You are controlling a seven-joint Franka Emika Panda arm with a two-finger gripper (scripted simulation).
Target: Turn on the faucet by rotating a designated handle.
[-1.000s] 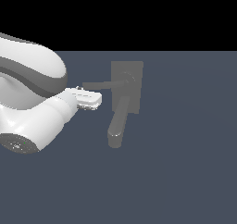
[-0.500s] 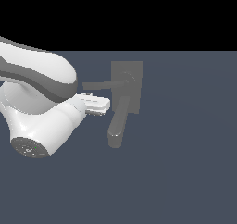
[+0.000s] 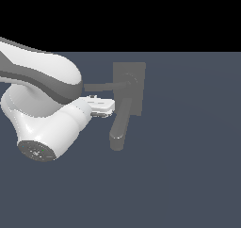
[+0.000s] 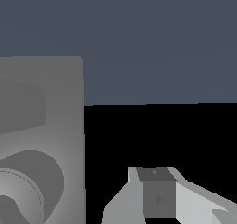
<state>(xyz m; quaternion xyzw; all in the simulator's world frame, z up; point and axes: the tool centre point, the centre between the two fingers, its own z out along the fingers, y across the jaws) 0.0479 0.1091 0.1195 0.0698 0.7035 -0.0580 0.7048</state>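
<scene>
The grey faucet [image 3: 130,86] has a rectangular block body, and its thick spout [image 3: 120,126] runs down toward the near side. Its thin handle [image 3: 104,85] is a straight bar reaching from the round hub toward the exterior view's left. My gripper [image 3: 106,106] sits just below the handle bar and beside the spout, on the exterior view's left of it. I cannot tell whether it touches either. In the wrist view the faucet [image 4: 44,140] block fills one side. My gripper [image 4: 158,193] shows its fingers pressed together with nothing between them.
My bulky white arm [image 3: 44,109] fills the exterior view's left side, next to the faucet. The faucet stands on a flat dark blue-grey floor [image 3: 188,175] with black background behind it.
My arm and gripper have shifted toward the exterior view's right and slightly down, closer to the spout. The handle looks unmoved.
</scene>
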